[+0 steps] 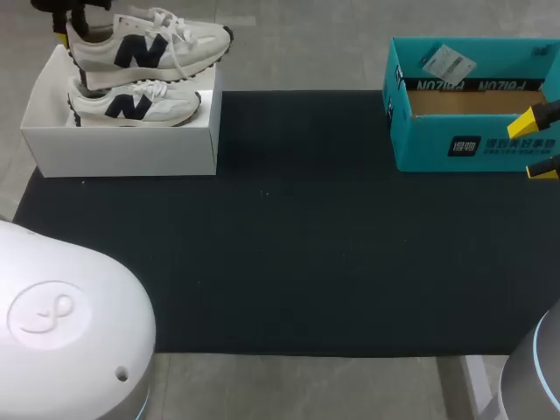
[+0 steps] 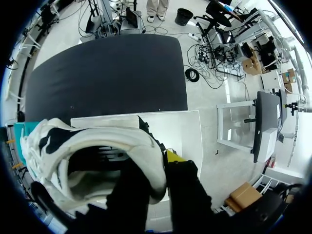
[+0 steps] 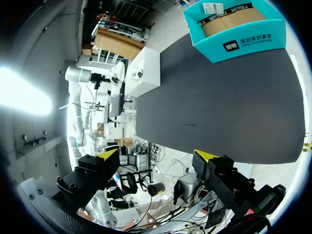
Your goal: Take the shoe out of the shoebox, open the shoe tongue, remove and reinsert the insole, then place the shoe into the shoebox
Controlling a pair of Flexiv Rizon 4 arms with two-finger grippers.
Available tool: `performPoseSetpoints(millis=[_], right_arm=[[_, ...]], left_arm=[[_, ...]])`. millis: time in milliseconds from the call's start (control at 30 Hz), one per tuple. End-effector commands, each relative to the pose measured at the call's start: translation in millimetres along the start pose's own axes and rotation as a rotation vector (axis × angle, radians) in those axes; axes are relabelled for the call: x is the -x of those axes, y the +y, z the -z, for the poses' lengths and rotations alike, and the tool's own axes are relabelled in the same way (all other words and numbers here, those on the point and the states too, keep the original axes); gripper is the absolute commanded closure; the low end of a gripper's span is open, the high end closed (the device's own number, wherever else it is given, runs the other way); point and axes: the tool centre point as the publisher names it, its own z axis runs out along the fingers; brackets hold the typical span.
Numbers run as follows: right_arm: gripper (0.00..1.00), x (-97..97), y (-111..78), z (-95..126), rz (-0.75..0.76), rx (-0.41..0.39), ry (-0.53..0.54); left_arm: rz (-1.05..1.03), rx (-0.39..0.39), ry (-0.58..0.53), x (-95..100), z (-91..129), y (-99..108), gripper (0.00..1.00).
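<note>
A white sneaker with a dark side logo (image 1: pixel 144 44) hangs above the white shoebox (image 1: pixel 122 149) at the table's far left. My left gripper (image 1: pixel 66 33) is shut on its heel. In the left wrist view the heel collar of the sneaker (image 2: pixel 92 146) sits pinched in the left gripper (image 2: pixel 153 168), one finger inside the shoe, over the shoebox (image 2: pixel 183 129). A second matching sneaker (image 1: pixel 131 105) sits upright in the box. My right gripper (image 1: pixel 538 144) stands open at the right edge beside the teal box, holding nothing; its fingers (image 3: pixel 108 156) are spread wide.
A teal cardboard box (image 1: pixel 472 105) (image 3: pixel 234 29) with a paper tag inside stands at the far right, also visible ahead of the right gripper. A black mat (image 1: pixel 280 245) covers the table between the two boxes.
</note>
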Motion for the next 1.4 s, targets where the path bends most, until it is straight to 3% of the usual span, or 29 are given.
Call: performPoseSetpoints(millis=[33,367,567,867,1233,1400], right_arm=[[0.00,0.3,-0.4,-1,-0.001,0.001,-0.002],[0.00,0.3,-0.4,-1,-0.001,0.001,-0.002],[0.00,0.3,-0.4,-1,-0.001,0.001,-0.002],[0.00,0.3,-0.4,-1,-0.001,0.001,-0.002],[0.00,0.3,-0.4,-1,-0.001,0.001,-0.002],[0.00,0.3,-0.4,-1,-0.001,0.001,-0.002]], left_arm=[[-0.002,0.060,0.075,19.1,10,-50,1.00],[-0.014,0.138,0.126,68.9,24,-94,1.00],[0.012,0.200,0.131,106.2,13,-116,1.00],[-0.005,0.198,0.095,151.1,-3,-153,1.00],[-0.092,0.214,0.086,227.9,-13,-198,1.00],[-0.133,0.215,0.068,241.0,-4,-210,1.00]])
